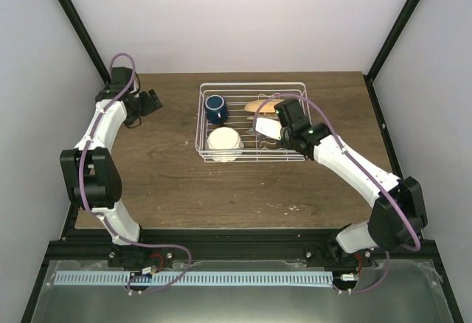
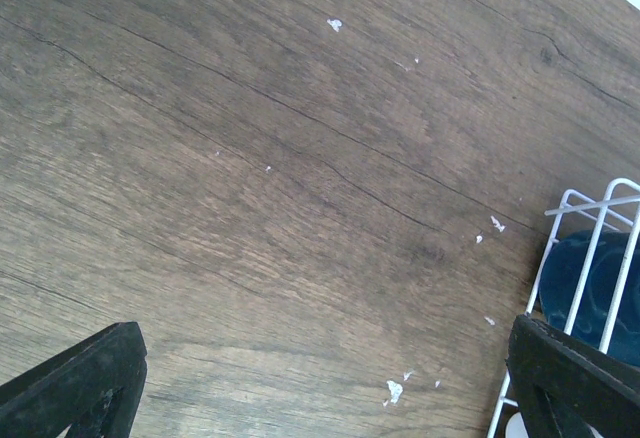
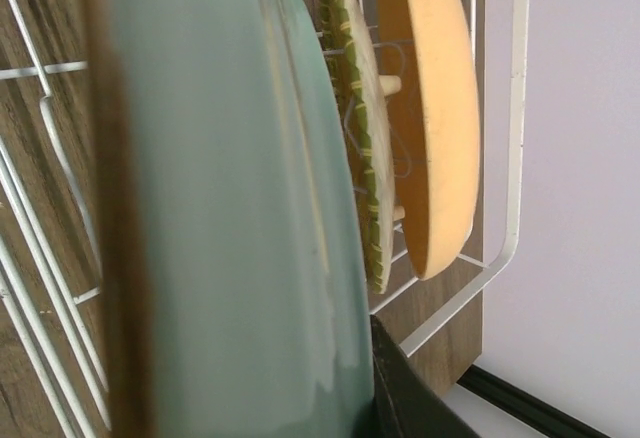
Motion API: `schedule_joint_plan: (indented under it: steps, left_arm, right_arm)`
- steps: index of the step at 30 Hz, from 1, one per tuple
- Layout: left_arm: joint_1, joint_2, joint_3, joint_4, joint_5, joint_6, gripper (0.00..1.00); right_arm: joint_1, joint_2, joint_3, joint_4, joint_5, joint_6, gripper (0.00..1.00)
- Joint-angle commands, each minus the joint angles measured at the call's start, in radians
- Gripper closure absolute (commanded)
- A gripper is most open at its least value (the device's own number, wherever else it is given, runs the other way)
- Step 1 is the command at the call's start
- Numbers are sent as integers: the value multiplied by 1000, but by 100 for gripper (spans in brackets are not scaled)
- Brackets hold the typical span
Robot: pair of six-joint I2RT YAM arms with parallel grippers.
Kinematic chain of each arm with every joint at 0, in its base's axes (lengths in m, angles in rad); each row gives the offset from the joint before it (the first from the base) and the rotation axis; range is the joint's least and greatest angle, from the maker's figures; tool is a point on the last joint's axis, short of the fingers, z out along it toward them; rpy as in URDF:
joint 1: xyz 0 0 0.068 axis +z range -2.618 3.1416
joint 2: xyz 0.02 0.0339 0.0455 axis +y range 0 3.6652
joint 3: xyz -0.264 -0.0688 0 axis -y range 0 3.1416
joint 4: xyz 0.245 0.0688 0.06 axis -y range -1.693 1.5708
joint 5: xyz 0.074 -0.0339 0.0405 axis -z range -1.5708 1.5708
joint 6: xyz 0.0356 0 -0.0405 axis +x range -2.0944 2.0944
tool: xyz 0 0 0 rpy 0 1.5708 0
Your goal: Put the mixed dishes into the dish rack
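The white wire dish rack (image 1: 251, 151) stands at the table's back middle. In it are the dark blue mug (image 1: 214, 108) at back left, the small white scalloped dish (image 1: 224, 141) at front left, and the orange-yellow plate (image 1: 259, 106) upright at the back. My right gripper (image 1: 271, 133) is shut on the mint-green plate (image 1: 267, 126) and holds it on edge inside the rack. In the right wrist view this plate (image 3: 230, 208) fills the left, beside a green-rimmed plate (image 3: 355, 128) and the orange plate (image 3: 430, 108). My left gripper (image 1: 155, 103) is open and empty over bare table left of the rack.
In the left wrist view the rack's corner wire (image 2: 590, 248) and the mug (image 2: 575, 278) show at the right edge. White flecks (image 2: 394, 390) lie on the wood. Black frame posts (image 1: 81, 28) rise at the table's back corners.
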Motion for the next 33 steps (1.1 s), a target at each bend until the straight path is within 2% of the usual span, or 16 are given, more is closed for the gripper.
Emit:
schedule_joint_plan:
  steps: [1,6,13,20,23,29,33]
  left_arm:
    - [-4,-6,-17,18,11,5,0]
    - [-4,-3,-21,21,20,1,0]
    - [-4,-2,-26,27,28,-3,0]
    - [-4,18,-18,34,49,-6,0]
    - [-4,25,-9,37,53,-6,0]
    - [-4,42,8,38,61,-4,0]
    - [-4,52,12,41,69,-3,0]
  right_arm:
    - [5,-45,-21,127,-3,-6,99]
    - [14,-9,-64,203,-42,5,99]
    - [17,35,-105,306,-21,-13,99]
    - [16,74,-124,337,-25,-6,93]
    - [17,74,-119,335,-21,7,85]
    - [18,39,-70,249,-63,50,59]
    - [35,29,-52,183,-56,60,48]
